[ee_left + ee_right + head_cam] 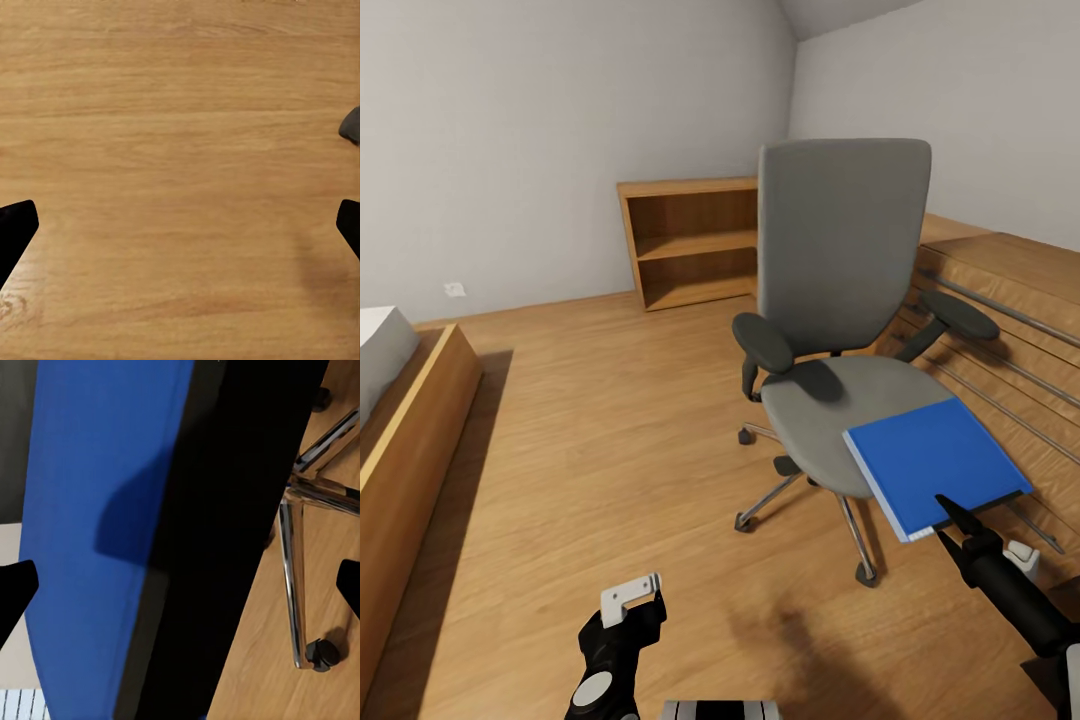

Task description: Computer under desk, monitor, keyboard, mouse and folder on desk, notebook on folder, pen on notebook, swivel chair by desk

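Note:
The grey swivel chair [840, 240] stands on the wooden floor, its seat turned toward me. A bright blue folder [935, 460] lies on the seat's front right part and juts over the rim. My right gripper [950, 522] reaches up to the folder's near edge with its jaws open. In the right wrist view the folder [90, 510] spreads between the wide-apart fingertips of that gripper [180, 592], with the chair's metal base [300, 510] beyond. I cannot tell if the fingers touch the folder. My left gripper [622, 625] hangs low over bare floor, open [180, 225] and holding nothing.
An empty wooden bookshelf [690, 240] stands against the back wall. A light wooden drawer chest [1010, 290] with metal rails is close behind the chair at the right. A wooden bed frame [410, 430] runs along the left. Open floor lies between the bed and the chair.

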{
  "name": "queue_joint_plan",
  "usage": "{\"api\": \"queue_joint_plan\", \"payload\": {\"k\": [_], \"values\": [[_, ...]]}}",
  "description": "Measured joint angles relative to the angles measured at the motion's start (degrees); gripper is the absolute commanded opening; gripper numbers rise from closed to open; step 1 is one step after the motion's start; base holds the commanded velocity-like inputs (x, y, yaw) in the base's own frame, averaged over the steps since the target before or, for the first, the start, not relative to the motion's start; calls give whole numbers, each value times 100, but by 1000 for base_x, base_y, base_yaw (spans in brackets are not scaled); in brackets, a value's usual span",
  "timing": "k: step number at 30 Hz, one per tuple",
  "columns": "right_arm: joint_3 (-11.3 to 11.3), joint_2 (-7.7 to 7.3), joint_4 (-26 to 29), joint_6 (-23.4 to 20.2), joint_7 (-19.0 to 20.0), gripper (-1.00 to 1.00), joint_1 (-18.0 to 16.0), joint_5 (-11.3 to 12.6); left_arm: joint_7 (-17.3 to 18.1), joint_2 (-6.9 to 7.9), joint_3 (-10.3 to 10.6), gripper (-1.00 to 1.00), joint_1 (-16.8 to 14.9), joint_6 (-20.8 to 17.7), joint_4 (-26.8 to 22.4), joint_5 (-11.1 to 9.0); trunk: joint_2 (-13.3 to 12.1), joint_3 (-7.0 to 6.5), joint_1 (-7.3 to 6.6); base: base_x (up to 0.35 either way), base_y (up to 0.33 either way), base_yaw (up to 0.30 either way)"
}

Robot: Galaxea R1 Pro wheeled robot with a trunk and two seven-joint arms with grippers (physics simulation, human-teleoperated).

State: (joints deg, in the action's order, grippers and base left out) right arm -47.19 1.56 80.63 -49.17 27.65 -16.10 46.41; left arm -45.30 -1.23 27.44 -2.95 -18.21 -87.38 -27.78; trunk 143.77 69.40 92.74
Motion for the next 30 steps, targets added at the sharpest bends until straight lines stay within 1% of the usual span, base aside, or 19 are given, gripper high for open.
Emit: {"api": "queue_joint_plan", "payload": {"k": [30], "values": [[0,-3,12,3,0,100,0,-9,-11,-2,7,100,0,0,34,0,0,0,0,11,0,0]]}}
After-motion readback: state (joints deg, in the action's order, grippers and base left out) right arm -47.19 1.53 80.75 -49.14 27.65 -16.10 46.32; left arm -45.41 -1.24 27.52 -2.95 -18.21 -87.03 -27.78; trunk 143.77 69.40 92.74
